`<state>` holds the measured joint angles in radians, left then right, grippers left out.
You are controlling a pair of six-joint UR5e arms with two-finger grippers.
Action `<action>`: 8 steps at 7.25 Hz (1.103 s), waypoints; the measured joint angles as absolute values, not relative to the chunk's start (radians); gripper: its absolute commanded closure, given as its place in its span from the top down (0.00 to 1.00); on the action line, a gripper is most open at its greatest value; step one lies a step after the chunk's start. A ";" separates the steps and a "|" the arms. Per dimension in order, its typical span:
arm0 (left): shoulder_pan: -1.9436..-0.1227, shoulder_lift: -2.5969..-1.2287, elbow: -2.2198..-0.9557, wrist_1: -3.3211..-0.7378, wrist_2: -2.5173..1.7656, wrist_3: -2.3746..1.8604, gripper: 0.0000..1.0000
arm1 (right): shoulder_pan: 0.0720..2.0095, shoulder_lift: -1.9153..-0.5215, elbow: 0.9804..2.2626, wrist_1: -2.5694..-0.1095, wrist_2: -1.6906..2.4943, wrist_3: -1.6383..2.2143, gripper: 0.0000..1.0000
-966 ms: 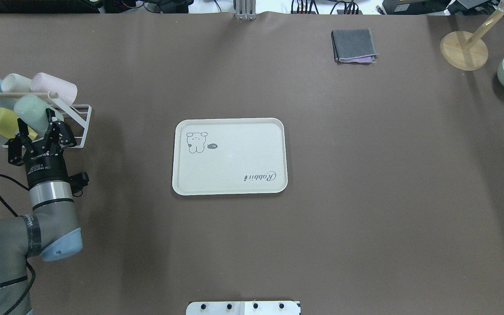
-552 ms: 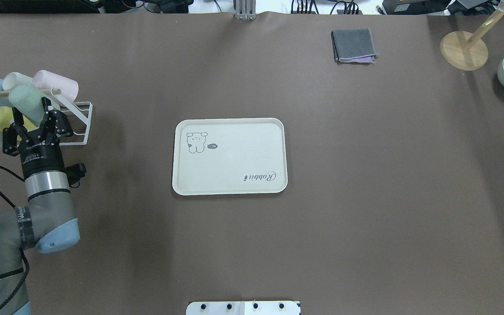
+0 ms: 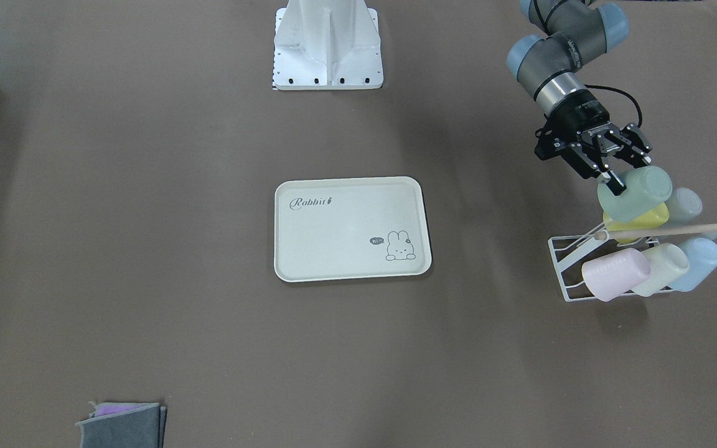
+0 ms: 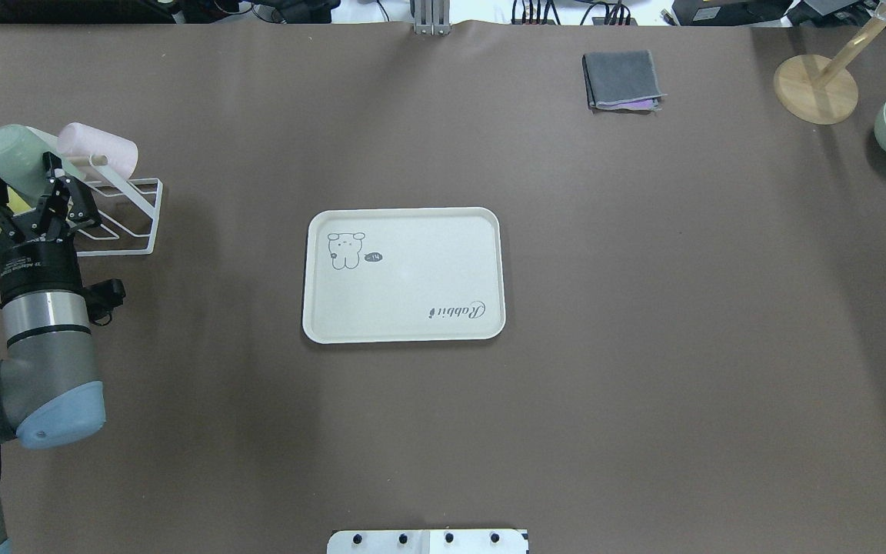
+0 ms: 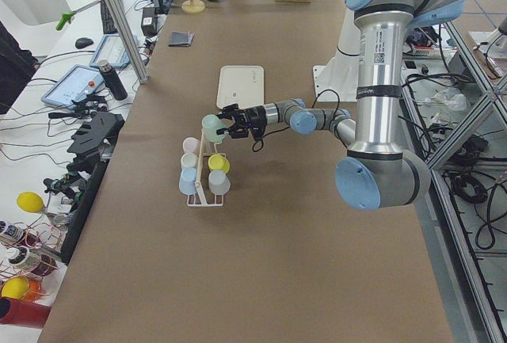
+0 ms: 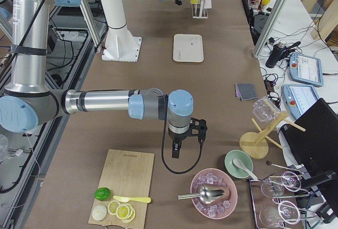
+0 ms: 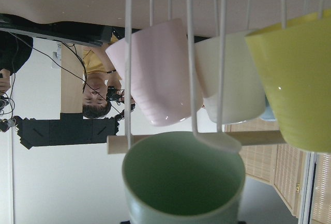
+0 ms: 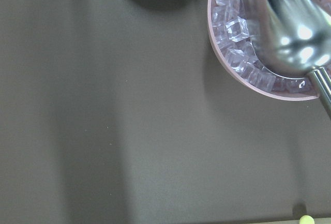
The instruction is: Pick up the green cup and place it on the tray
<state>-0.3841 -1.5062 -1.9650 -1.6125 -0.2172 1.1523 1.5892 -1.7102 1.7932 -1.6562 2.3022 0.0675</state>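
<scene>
Found green cup (image 4: 8,150) clamped around its body in left gripper (image 4: 21,175), tilted over rack (image 4: 139,215), mouth toward wrist. Noted tray (image 4: 412,269) well apart to robot's right, nearer left arm.

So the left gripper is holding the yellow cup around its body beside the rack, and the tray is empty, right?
Not quite. The cup in the left gripper is the green cup, not the yellow cup, which sits in the rack. The exterior front-facing view shows this. The rest is right: it is held around its body beside the rack, and the tray is empty.
</scene>
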 measured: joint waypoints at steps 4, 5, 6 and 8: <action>-0.451 -1.476 -2.118 -1.822 -0.405 1.317 0.00 | 1.587 -1.706 1.793 -1.657 2.301 0.068 1.00; -0.470 -1.475 -2.143 -1.883 -0.485 1.327 0.00 | 1.587 -1.706 1.793 -1.657 2.301 0.067 1.00; -0.482 -1.475 -2.161 -1.945 -0.572 1.316 0.00 | 1.587 -1.706 1.793 -1.657 2.301 0.067 1.00; -0.506 -1.476 -2.187 -2.023 -0.753 1.168 0.00 | 1.586 -1.706 1.793 -1.657 2.301 0.067 1.00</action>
